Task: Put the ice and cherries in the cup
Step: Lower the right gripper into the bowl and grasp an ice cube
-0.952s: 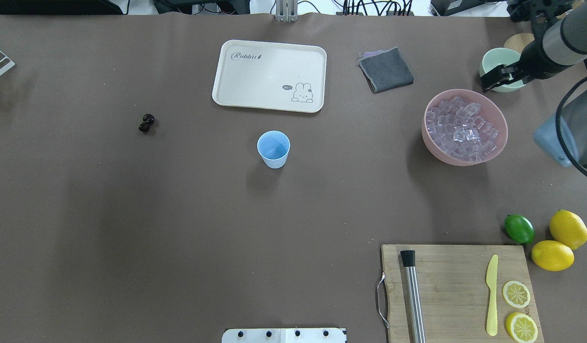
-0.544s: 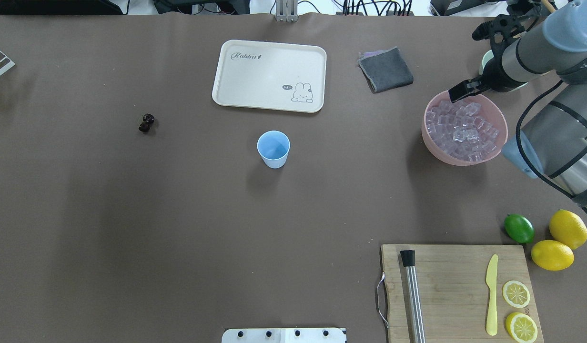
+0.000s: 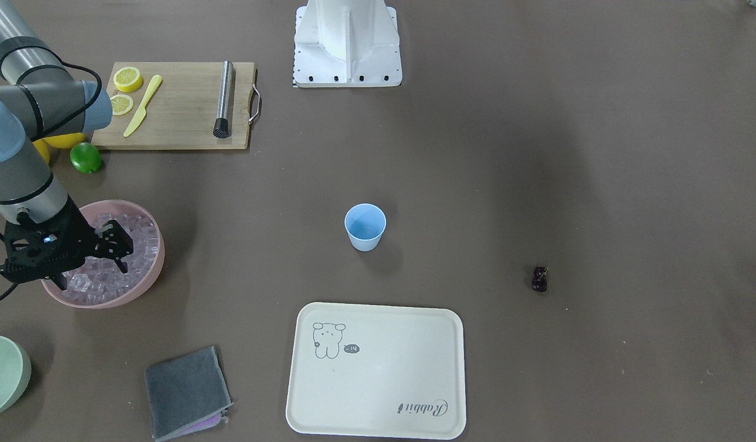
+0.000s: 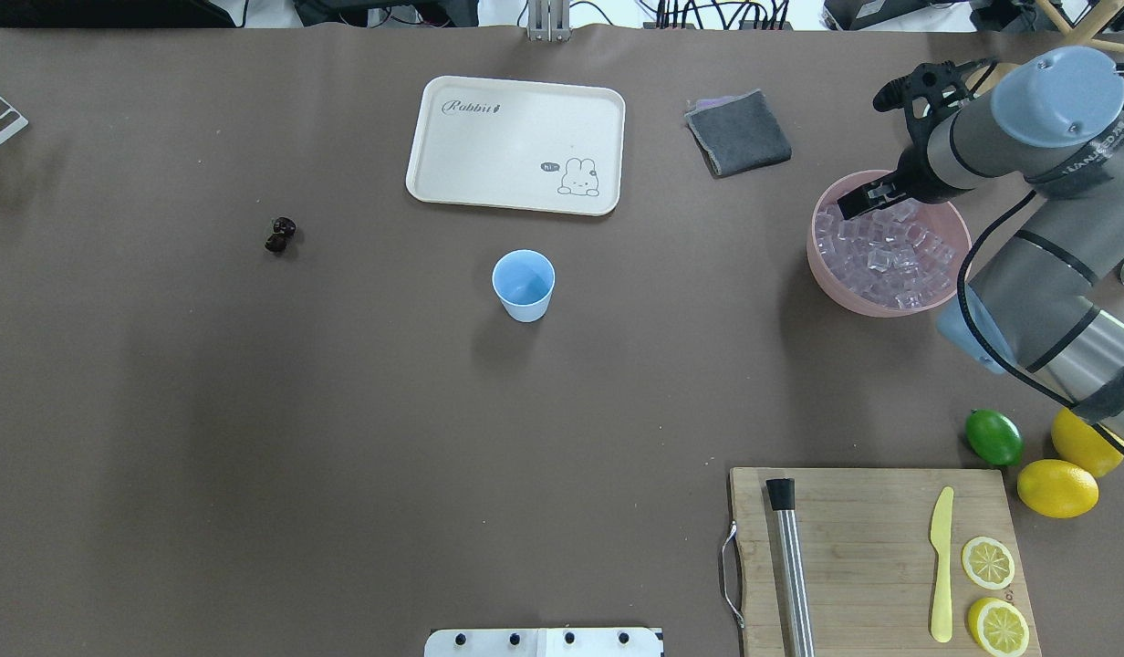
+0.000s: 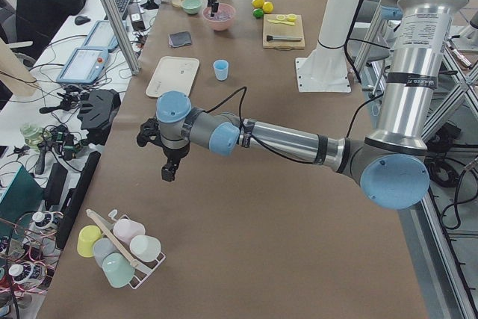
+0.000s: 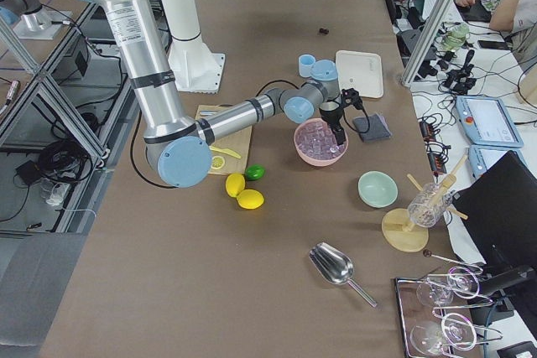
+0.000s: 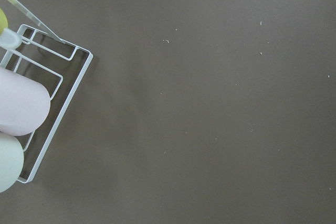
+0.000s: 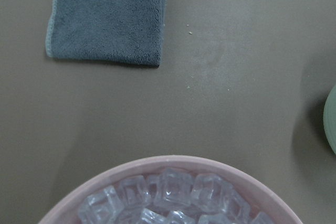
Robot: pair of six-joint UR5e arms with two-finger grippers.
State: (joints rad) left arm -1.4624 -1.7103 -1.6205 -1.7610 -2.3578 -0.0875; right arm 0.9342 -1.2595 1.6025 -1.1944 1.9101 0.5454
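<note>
Pink bowl [image 4: 827,279] held the ice [image 4: 890,260]; one blue cup [image 4: 524,285] was empty
Right gripper [image 3: 89,265] hung open, empty, above the ice; left gripper was empty too, though whether it was open I could not tell

Clear ice [image 4: 890,260] fills the pink bowl [image 4: 881,308], the blue cup [image 4: 524,286] stands upright, dark cherries [image 4: 280,234] lie together, well away from both.
</note>
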